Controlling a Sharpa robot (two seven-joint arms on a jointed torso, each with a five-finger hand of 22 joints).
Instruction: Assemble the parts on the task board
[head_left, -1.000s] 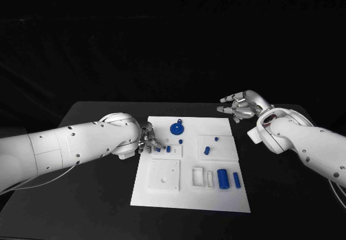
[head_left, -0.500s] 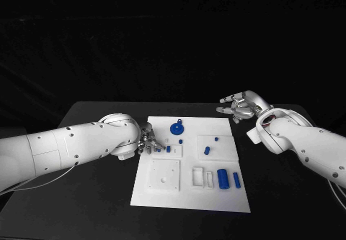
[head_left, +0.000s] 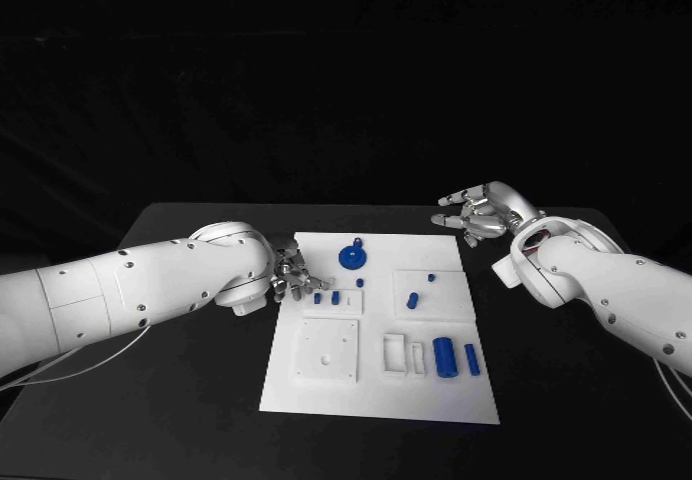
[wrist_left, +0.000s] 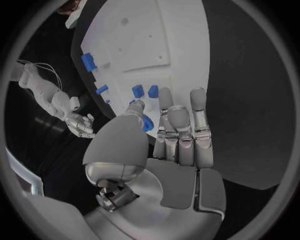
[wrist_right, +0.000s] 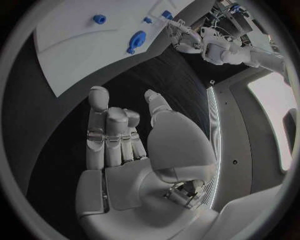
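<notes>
The task board (head_left: 382, 330) lies flat in the middle of the black desk (head_left: 173, 400); blue parts sit across it: a round disc part (head_left: 351, 259) toward the far end, a small peg (head_left: 413, 298) on a raised white block at mid-board, two cylinders lying flat near the right edge, and two small pieces (head_left: 327, 297) at the left edge. The left hand (head_left: 293, 279) reaches over the board's left edge just beside those two small pieces; in the left wrist view its fingers (wrist_left: 181, 125) are bent and somewhat parted, the thumb curved toward them with a blue part (wrist_left: 146, 122) at its tip; whether that part is pinched I cannot tell. The right hand (head_left: 483, 213) hangs over bare desk beyond the board's far right corner, well apart from the parts; its fingers (wrist_right: 106, 125) are loosely bent and parted, holding nothing.
</notes>
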